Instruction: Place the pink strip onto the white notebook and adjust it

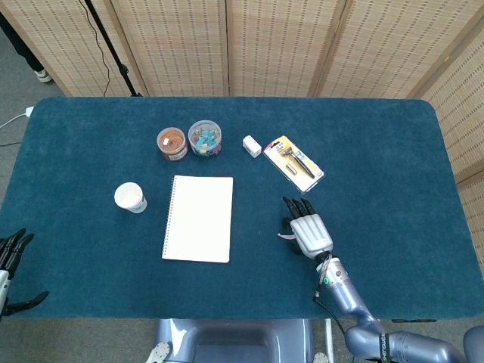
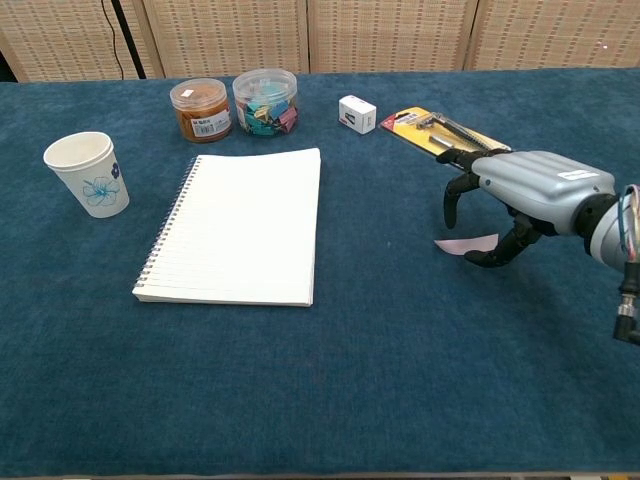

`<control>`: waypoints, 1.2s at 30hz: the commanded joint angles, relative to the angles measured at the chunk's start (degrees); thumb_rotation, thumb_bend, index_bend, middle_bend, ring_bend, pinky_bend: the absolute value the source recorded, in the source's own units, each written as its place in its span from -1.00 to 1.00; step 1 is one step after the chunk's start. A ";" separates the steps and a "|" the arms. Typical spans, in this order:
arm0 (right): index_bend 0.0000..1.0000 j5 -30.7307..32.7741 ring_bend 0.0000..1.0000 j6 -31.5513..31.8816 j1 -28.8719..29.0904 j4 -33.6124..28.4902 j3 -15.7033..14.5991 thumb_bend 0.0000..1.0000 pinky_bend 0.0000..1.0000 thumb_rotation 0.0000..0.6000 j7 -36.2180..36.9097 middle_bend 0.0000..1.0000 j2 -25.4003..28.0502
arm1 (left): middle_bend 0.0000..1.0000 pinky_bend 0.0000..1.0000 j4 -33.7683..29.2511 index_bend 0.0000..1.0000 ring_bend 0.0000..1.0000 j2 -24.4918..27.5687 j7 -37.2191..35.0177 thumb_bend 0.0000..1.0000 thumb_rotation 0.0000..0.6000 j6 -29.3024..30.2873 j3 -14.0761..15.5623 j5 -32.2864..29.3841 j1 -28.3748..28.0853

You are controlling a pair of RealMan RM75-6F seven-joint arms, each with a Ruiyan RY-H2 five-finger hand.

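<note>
A bench covered in dark blue cloth carries everything. The pink strip lies flat on it under the right hand. A yellow tool pack and small white box lie just beyond the hand. Further to its left lie the white notebook, two jars and a paper cup.

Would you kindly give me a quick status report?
Right robot hand open over pink strip, not gripping. Left robot hand idle at table edge. Strip off notebook; path clear.
</note>
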 commanded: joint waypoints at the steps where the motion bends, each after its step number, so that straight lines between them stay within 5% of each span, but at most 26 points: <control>1: -0.14 0.36 -1.00 0.00 0.33 0.16 -0.19 -0.27 -1.00 1.00 0.04 -1.00 -0.16 | -1.00 -1.00 -0.02 -1.00 -1.00 0.05 -0.06 -1.00 1.00 0.03 -0.02 -0.06 0.03; 36: 0.03 4.77 -1.00 0.07 3.37 0.95 -2.19 0.00 -1.00 1.00 0.84 -1.00 0.32 | -1.00 -1.00 -0.24 -1.00 -1.00 0.42 -0.95 -1.00 1.00 -0.62 -0.05 -0.38 -0.09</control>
